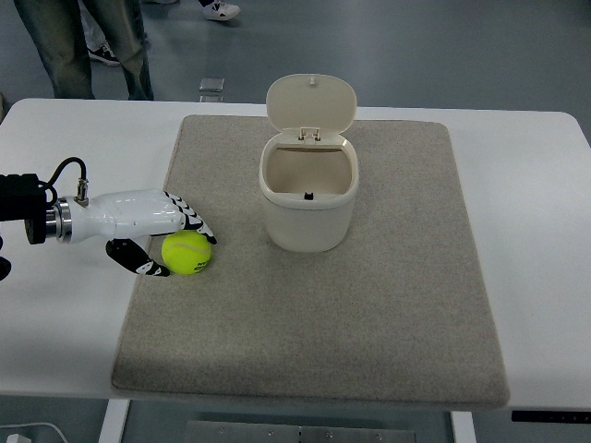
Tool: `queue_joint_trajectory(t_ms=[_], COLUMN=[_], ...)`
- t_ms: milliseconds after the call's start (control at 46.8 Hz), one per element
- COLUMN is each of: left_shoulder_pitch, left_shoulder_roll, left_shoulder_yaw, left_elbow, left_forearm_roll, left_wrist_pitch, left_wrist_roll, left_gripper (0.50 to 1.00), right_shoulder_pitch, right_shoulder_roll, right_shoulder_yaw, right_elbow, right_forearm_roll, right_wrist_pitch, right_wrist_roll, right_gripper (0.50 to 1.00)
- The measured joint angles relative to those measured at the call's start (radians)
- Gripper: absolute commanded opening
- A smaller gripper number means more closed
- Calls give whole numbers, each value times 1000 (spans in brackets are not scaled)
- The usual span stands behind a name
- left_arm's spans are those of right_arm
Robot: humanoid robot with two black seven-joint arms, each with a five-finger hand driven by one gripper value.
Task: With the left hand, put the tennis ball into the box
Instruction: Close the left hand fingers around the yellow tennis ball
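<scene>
A yellow-green tennis ball lies on the grey mat, left of the box. My left hand, white with black fingertips, reaches in from the left edge. Its fingers arch over the ball's top and the thumb sits low at the ball's left side, so the hand cups the ball without lifting it. The cream box stands upright at the mat's middle back with its hinged lid flipped open; its inside looks empty. The right arm is out of view.
The mat lies on a white table. Beyond the table's far edge, a person's legs stand at the top left, and a shoe shows farther back on the grey floor.
</scene>
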Motion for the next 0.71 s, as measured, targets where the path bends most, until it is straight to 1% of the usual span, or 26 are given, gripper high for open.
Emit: queue_joint_trajectory(t_ms=[128, 150, 192, 214, 235, 299, 321, 363, 406, 470, 492, 705], left_shoulder_pitch=[0, 0, 0, 0, 0, -2, -3, -5, -6, -7, -7, -13], left_shoulder_roll=[0, 0, 0, 0, 0, 0, 0, 1, 1, 1, 1, 4], left_shoulder_yaw=[0, 0, 0, 0, 1, 2, 2, 2, 2, 2, 2, -6], left_elbow=[4, 6, 9, 10, 10, 11, 11, 11, 11, 11, 11, 9], left_forearm_roll=[0, 0, 0, 0, 0, 0, 0, 0, 1, 9, 13, 45], left_wrist_pitch=[1, 1, 1, 1, 1, 1, 1, 1, 1, 1, 1, 10], left_wrist_roll=[0, 0, 0, 0, 0, 0, 0, 0, 0, 1, 1, 1], left_gripper=[774, 754, 699, 684, 671, 662, 651, 600, 578, 512, 501, 500], right_shoulder_pitch=[0, 0, 0, 0, 0, 0, 0, 0, 0, 0, 0, 0], right_shoulder_roll=[0, 0, 0, 0, 0, 0, 0, 0, 0, 0, 0, 0], right_shoulder_yaw=[0, 0, 0, 0, 0, 0, 0, 0, 0, 0, 0, 0], right_elbow=[0, 0, 0, 0, 0, 0, 0, 0, 0, 0, 0, 0], right_forearm_roll=[0, 0, 0, 0, 0, 0, 0, 0, 0, 0, 0, 0], right_wrist_pitch=[0, 0, 0, 0, 0, 0, 0, 0, 0, 0, 0, 0], right_wrist_roll=[0, 0, 0, 0, 0, 0, 0, 0, 0, 0, 0, 0], right_gripper=[940, 938, 938, 938, 938, 938, 938, 938, 938, 938, 938, 938])
